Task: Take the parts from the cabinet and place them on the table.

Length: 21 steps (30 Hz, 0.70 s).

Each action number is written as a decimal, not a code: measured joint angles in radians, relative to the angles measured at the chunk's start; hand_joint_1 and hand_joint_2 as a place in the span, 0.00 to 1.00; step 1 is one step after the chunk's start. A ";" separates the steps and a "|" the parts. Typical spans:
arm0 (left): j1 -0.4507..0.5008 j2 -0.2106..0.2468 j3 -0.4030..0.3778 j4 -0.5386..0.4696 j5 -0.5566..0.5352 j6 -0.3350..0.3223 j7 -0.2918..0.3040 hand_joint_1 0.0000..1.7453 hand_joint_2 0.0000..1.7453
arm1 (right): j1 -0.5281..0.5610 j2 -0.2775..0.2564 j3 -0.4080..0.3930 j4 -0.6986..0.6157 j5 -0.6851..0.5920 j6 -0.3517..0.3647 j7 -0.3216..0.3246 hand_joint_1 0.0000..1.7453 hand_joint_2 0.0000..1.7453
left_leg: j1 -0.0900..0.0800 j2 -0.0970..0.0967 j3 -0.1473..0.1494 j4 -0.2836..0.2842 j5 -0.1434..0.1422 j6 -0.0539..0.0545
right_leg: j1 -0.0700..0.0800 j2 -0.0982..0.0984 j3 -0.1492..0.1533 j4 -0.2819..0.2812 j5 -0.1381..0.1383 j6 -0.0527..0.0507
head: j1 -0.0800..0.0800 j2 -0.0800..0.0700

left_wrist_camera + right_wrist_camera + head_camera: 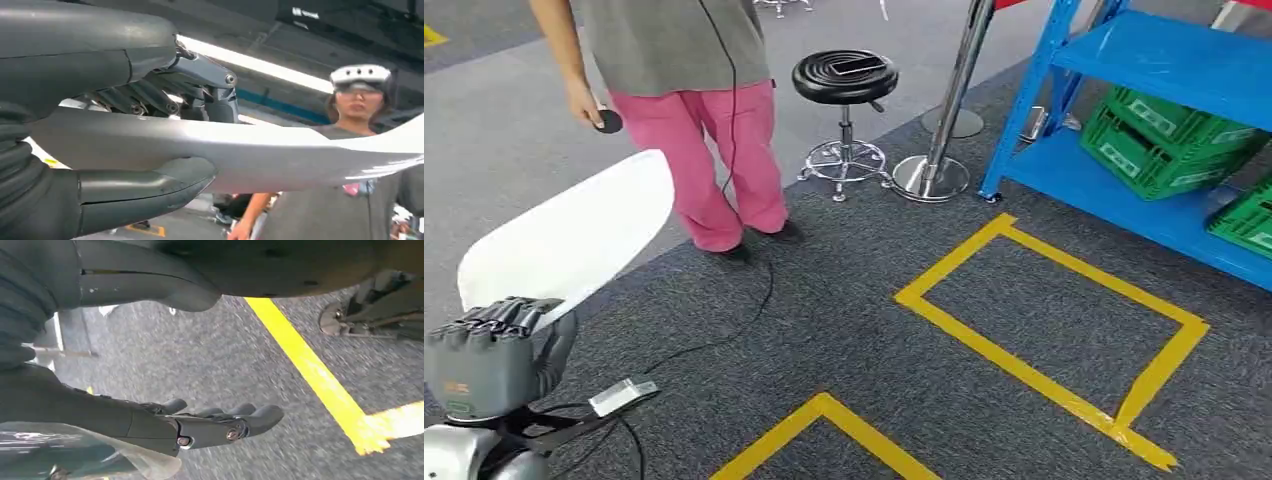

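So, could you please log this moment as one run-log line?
left hand: holds white part | right hand: holds nothing | person: standing ahead | blue cabinet: right

No lettering here can be read. The green crates (1169, 140) on the blue shelf (1159, 60) carry pale label panels, but their print is too small to make out. A small orange mark on the back of the left hand (484, 365) is likewise illegible.

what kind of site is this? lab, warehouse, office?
Likely a robot test area set up like a parts warehouse: blue steel shelving holding green plastic crates, yellow tape boxes marked on grey carpet, and a person in a headset standing by.
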<state>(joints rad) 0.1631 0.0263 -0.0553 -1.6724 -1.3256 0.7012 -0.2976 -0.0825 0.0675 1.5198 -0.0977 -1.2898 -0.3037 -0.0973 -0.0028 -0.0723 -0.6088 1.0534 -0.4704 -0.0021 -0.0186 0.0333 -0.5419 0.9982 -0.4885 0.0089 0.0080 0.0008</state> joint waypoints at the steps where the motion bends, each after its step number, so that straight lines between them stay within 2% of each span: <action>1: -0.004 -0.011 0.013 -0.001 0.006 0.000 -0.008 1.00 1.00 | 0.001 0.000 0.000 0.000 0.000 -0.001 -0.001 0.00 1.00 | 0.001 0.037 -0.029 0.064 -0.040 -0.006 | 0.001 -0.015 0.002 0.000 -0.002 -0.005 | -0.006 0.000; 2: -0.006 -0.021 0.019 -0.001 0.010 0.000 -0.012 1.00 1.00 | 0.003 0.000 0.000 0.000 0.000 -0.001 -0.001 0.00 1.00 | 0.004 0.052 -0.064 0.142 -0.078 -0.010 | 0.001 -0.031 0.003 0.000 -0.003 -0.007 | -0.007 0.000; 3: -0.005 -0.030 0.028 -0.001 0.016 0.000 -0.023 1.00 1.00 | 0.006 0.000 0.000 0.000 0.000 -0.001 0.000 0.00 1.00 | 0.008 0.059 -0.103 0.224 -0.112 -0.014 | 0.002 -0.048 0.004 0.000 -0.005 -0.008 | -0.006 0.000; 4: -0.004 -0.039 0.036 -0.001 0.019 0.000 -0.032 1.00 1.00 | 0.008 0.000 0.000 0.000 0.000 -0.002 0.000 0.00 1.00 | 0.011 0.060 -0.128 0.274 -0.126 -0.018 | 0.002 -0.064 0.004 0.001 -0.007 -0.008 | -0.006 0.000; 5: -0.003 -0.049 0.043 -0.001 0.024 0.000 -0.043 1.00 1.00 | 0.009 0.000 0.000 0.000 0.000 -0.003 0.000 0.00 1.00 | 0.013 0.061 -0.129 0.275 -0.114 -0.020 | 0.002 -0.078 0.005 0.001 -0.008 -0.006 | -0.006 0.000; 6: -0.003 -0.056 0.052 -0.001 0.029 0.000 -0.052 1.00 1.00 | 0.009 0.000 0.000 0.000 0.000 -0.003 0.000 0.00 1.00 | 0.014 0.064 -0.107 0.233 -0.081 -0.020 | 0.002 -0.093 0.007 0.001 -0.011 -0.004 | -0.006 0.000; 7: -0.003 -0.065 0.062 -0.001 0.034 0.000 -0.064 1.00 1.00 | 0.008 0.000 0.000 0.000 0.000 -0.003 0.000 0.00 1.00 | 0.015 0.073 -0.062 0.145 -0.033 -0.018 | 0.002 -0.107 0.012 0.001 -0.014 -0.002 | -0.006 0.000; 8: -0.004 -0.072 0.069 -0.001 0.038 0.000 -0.076 1.00 1.00 | 0.007 0.000 0.000 0.000 0.000 -0.004 0.000 0.00 1.00 | 0.013 0.096 -0.008 0.046 0.012 -0.014 | 0.002 -0.119 0.018 0.001 -0.018 0.002 | -0.007 0.000; 9: -0.006 -0.082 0.079 -0.001 0.042 0.000 -0.087 1.00 1.00 | 0.008 0.000 0.000 0.000 0.000 -0.005 0.000 0.00 1.00 | 0.006 0.148 0.026 -0.020 0.015 -0.008 | 0.005 -0.128 0.023 0.001 -0.022 0.007 | -0.006 0.000; 10: -0.009 -0.092 0.086 -0.001 0.050 0.000 -0.099 1.00 1.00 | 0.007 -0.001 0.000 0.001 -0.002 -0.005 0.000 0.00 1.00 | -0.004 0.157 0.030 -0.032 0.007 0.002 | 0.013 -0.138 0.022 0.005 -0.027 0.014 | -0.009 0.000; 13: -0.009 -0.117 0.116 0.000 0.073 0.000 -0.130 1.00 1.00 | 0.006 -0.002 0.000 0.002 -0.005 -0.006 -0.001 0.00 1.00 | -0.006 0.121 0.019 -0.028 0.007 0.017 | 0.014 -0.169 0.031 -0.004 -0.027 0.026 | -0.005 0.000; 14: -0.010 -0.122 0.128 -0.001 0.082 0.000 -0.140 1.00 1.00 | 0.005 -0.002 0.000 0.002 -0.005 -0.006 -0.002 0.00 1.00 | 0.000 0.108 0.024 -0.039 0.013 0.026 | 0.013 -0.173 0.035 -0.004 -0.034 0.034 | -0.006 0.000; 15: -0.010 -0.135 0.137 0.000 0.090 0.000 -0.150 1.00 1.00 | 0.003 -0.003 0.000 0.002 -0.005 -0.007 -0.003 0.00 1.00 | 0.005 0.099 0.026 -0.042 0.016 0.032 | 0.009 -0.110 0.023 0.014 -0.052 0.040 | -0.001 0.000; 16: -0.016 -0.145 0.144 0.000 0.100 0.000 -0.158 1.00 1.00 | 0.002 -0.003 0.000 0.002 -0.005 -0.006 -0.005 0.00 1.00 | 0.006 0.089 0.025 -0.042 0.018 0.038 | 0.007 -0.065 -0.001 0.069 -0.086 0.039 | 0.001 0.000; 17: -0.020 -0.154 0.150 0.001 0.105 0.000 -0.166 1.00 1.00 | 0.003 -0.003 0.000 0.002 -0.005 -0.006 -0.005 0.00 1.00 | 0.006 0.078 0.024 -0.042 0.018 0.043 | 0.007 -0.045 -0.038 0.148 -0.122 0.039 | 0.006 0.000; 18: -0.021 -0.163 0.156 0.001 0.108 0.000 -0.172 1.00 1.00 | 0.005 -0.003 0.000 0.002 -0.005 -0.006 -0.006 0.00 1.00 | 0.005 0.066 0.023 -0.042 0.018 0.044 | 0.007 -0.036 -0.081 0.234 -0.156 0.040 | 0.006 0.000; 19: -0.021 -0.170 0.162 0.003 0.112 0.000 -0.180 1.00 1.00 | 0.007 -0.003 0.000 0.002 -0.005 -0.006 -0.006 0.00 1.00 | 0.004 0.050 0.023 -0.041 0.018 0.044 | 0.008 -0.034 -0.120 0.304 -0.175 0.040 | 0.006 0.000; 20: -0.022 -0.175 0.166 0.006 0.114 0.000 -0.183 1.00 1.00 | 0.008 -0.003 0.000 0.002 -0.005 -0.006 -0.006 0.00 1.00 | 0.003 0.034 0.024 -0.041 0.018 0.044 | 0.008 -0.034 -0.139 0.322 -0.163 0.039 | 0.006 0.000; 21: -0.023 -0.181 0.174 0.008 0.114 0.000 -0.185 1.00 1.00 | 0.009 -0.003 0.000 0.002 -0.005 -0.006 -0.006 0.00 1.00 | 0.003 0.019 0.026 -0.041 0.018 0.044 | 0.008 -0.034 -0.132 0.292 -0.129 0.038 | 0.006 0.000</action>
<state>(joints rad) 0.1403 -0.1549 0.1186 -1.6648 -1.2112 0.7008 -0.4822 -0.0732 0.0641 1.5202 -0.0954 -1.2943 -0.3098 -0.1038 0.0001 -0.0536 -0.5832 1.0129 -0.4529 0.0418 -0.0102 -0.0003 -0.6742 1.2901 -0.6178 0.0468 0.0137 0.0008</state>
